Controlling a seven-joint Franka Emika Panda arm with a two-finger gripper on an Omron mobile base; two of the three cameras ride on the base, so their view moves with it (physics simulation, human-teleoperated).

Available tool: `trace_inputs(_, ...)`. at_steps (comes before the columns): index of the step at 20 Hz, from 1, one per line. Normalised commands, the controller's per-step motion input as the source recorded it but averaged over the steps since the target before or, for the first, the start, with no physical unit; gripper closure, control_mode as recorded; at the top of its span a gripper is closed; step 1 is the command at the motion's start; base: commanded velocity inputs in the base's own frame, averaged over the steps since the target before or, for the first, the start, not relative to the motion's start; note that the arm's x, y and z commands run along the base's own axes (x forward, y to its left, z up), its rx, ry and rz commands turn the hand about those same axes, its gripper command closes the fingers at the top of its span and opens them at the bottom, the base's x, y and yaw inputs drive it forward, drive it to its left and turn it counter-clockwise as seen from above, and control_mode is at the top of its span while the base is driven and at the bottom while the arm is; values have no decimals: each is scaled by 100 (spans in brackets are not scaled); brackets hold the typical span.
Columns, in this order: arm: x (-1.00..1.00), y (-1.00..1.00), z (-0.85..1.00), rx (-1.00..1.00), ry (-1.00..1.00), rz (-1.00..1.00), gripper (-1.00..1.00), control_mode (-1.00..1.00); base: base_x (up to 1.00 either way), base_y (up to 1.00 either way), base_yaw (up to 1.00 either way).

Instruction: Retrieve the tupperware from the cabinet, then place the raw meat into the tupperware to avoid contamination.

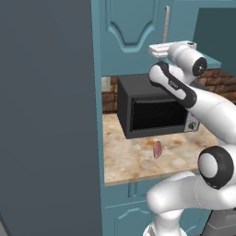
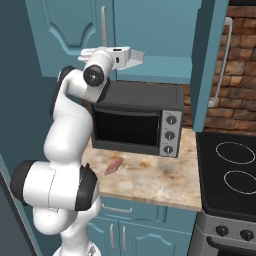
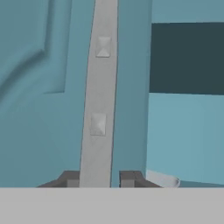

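you have one tall dark grey unit [image 1: 46,115] at far left, then one cabinet [image 1: 133,32] whose left door is shut and right door [image 2: 207,55] swung open. your hand [image 3: 99,179] is at the left door's silver handle [image 3: 99,100], fingers [image 3: 70,178] either side. one tupperware [image 3: 162,178] shows a white corner on the shelf just beside. one microwave [image 2: 137,120] sits below; one raw meat [image 2: 113,165] lies near the bench [image 2: 160,180] front edge, apart. no writing is readable.

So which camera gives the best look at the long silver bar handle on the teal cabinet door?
Hand view: the long silver bar handle runs close-up between the gripper fingertips. Both base views show it thin and distant, lower end behind the hand.
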Motion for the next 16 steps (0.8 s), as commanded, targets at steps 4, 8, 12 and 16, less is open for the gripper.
trace_inputs(4, 0, 0, 0, 0, 0, 0, 100, -100, 0, 0, 0)
trace_inputs(8, -2, 0, 0, 0, 6, 0, 100, -100, 0, 0, 0)
trace_inputs(12, -17, 0, 1, -1, 10, 0, 100, -100, 0, 0, 0)
trace_inputs(16, -28, 0, 4, -2, 13, 0, 100, -100, 0, 0, 0)
